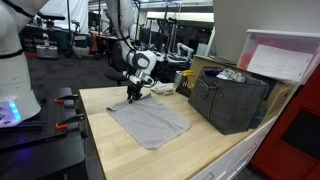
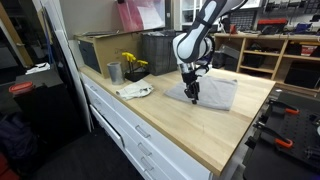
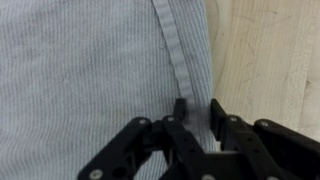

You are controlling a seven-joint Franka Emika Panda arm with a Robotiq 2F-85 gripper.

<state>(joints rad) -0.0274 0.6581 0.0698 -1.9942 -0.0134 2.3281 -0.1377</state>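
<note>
Pale wood tabletop (image 1: 118, 155) in a cluttered workshop carries a grey pinstriped cloth (image 1: 150, 122), spread flat with bare board along its near side. The black two-finger gripper (image 3: 197, 105) is closing just above the cloth's hemmed edge. Behind, a dark fabric bin (image 1: 228, 102) holds crumpled white material (image 1: 231, 75).

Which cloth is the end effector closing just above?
The grey striped cloth spread flat: the end effector is at its hem. The crumpled white cloth lies apart by the cup.
</note>
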